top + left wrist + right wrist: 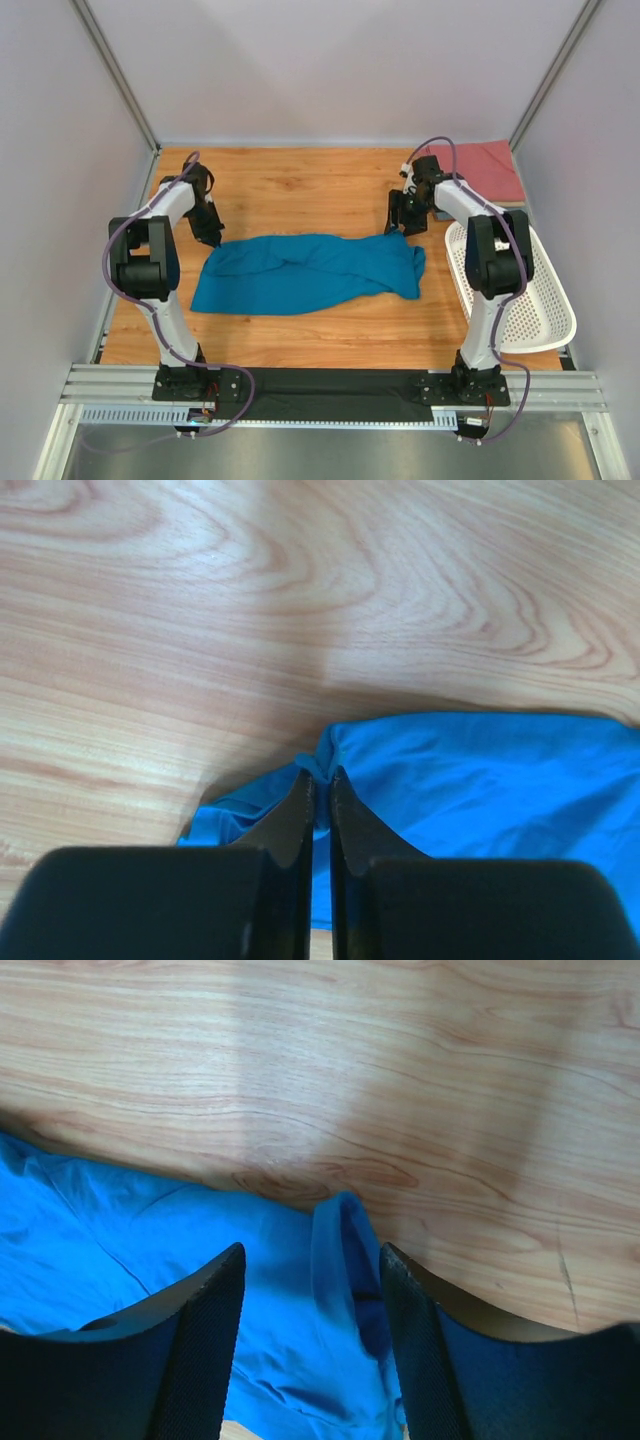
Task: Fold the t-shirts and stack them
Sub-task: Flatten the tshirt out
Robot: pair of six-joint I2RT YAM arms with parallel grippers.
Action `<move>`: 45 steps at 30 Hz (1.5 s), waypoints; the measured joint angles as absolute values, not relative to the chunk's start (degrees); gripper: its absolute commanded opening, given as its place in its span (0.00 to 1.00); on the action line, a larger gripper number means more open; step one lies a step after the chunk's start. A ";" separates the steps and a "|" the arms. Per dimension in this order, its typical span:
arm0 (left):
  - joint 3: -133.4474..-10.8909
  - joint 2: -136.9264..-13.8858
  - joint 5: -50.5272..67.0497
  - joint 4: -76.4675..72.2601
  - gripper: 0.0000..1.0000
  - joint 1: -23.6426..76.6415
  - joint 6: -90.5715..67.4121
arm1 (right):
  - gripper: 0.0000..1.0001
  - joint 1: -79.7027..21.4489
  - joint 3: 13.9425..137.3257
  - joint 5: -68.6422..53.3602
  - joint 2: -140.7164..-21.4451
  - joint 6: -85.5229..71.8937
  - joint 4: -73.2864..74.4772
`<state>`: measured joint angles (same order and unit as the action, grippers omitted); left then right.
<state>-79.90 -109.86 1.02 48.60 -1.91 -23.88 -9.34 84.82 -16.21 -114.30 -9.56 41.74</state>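
A teal-blue t-shirt (pixel 310 272) lies crumpled in a long strip across the middle of the wooden table. My left gripper (pixel 208 235) is at its far left corner. In the left wrist view that gripper (pixel 321 775) has its jaws nearly together, pinching a small fold of the blue cloth (pixel 480 780). My right gripper (pixel 400 225) is at the shirt's far right end. In the right wrist view it (pixel 312 1255) stands open, its fingers on either side of a raised fold of the shirt (pixel 150 1250). A folded salmon-red t-shirt (pixel 485 170) lies at the back right corner.
A white perforated basket (pixel 560 320) sits tilted at the right edge of the table, beside the right arm. Grey walls close in the table on the left, back and right. Bare wood (pixel 300 190) shows behind the blue shirt.
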 measured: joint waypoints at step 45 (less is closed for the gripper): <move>-71.94 -94.91 -3.64 49.98 0.36 -1.91 -28.60 | 0.37 -12.47 54.43 -5.52 -76.03 -23.64 40.84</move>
<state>-71.94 -94.91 -3.64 49.98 -1.91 -28.60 -12.47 54.43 -5.52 -76.03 -23.64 40.84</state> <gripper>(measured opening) 0.359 0.395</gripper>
